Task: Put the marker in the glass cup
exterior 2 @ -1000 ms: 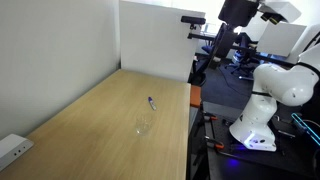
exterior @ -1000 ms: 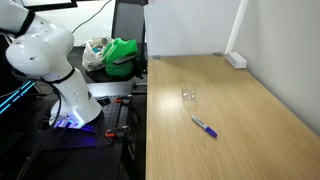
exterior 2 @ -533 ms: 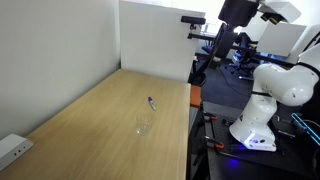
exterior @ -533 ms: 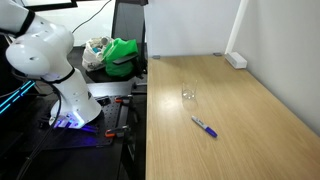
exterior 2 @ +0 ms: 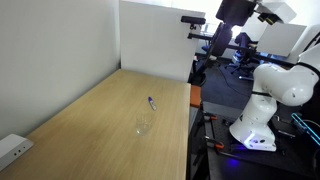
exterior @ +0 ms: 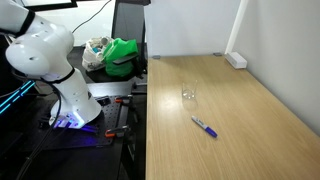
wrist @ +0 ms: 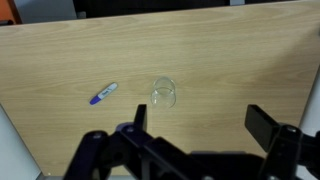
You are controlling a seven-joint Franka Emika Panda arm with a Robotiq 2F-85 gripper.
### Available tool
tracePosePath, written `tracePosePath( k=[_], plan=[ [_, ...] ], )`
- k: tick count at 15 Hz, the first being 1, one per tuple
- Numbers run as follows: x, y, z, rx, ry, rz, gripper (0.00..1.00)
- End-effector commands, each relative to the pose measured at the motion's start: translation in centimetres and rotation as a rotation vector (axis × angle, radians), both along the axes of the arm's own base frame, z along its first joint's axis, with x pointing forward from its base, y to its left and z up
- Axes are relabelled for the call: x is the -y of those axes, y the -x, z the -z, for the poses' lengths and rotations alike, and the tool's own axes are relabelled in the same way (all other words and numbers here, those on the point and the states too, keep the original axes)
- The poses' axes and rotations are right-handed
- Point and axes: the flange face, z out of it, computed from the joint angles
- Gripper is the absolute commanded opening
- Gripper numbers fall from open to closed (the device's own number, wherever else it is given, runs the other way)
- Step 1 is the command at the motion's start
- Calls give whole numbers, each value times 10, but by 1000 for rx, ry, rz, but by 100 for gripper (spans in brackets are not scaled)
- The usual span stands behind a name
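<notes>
The blue-purple marker (exterior: pixel 204 127) lies flat on the wooden table (exterior: pixel 250 130), apart from the clear glass cup (exterior: pixel 188 95), which stands upright nearer the table's middle. Both show in the other exterior view, marker (exterior 2: pixel 151 102) and cup (exterior 2: pixel 143 126). In the wrist view the marker (wrist: pixel 103 94) lies left of the cup (wrist: pixel 163 92). My gripper (wrist: pixel 200 125) is open and empty, high above the table and well away from both. Its dark fingers (wrist: pixel 266 126) frame the bottom of the wrist view.
A white power strip (exterior: pixel 236 60) lies at one table end, also seen in an exterior view (exterior 2: pixel 12 150). A white upright panel (exterior 2: pixel 155 40) stands at the other end. A green bag (exterior: pixel 122 55) sits beside the table near the robot base (exterior: pixel 75 105).
The arm's upper part has shifted very slightly in an exterior view. The marker and the cup have not moved.
</notes>
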Motion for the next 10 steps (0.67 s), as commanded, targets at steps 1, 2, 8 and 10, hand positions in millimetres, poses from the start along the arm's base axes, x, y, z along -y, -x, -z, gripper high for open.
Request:
tracePosePath(
  k=[1, 2, 8, 10],
  plan=[
    [10, -12, 4, 65, -17, 65, 100],
    [13, -17, 5, 86, -19, 88, 100],
    [45, -48, 8, 210, -25, 272, 100],
    [58, -57, 11, 227, -26, 327, 100]
  ],
)
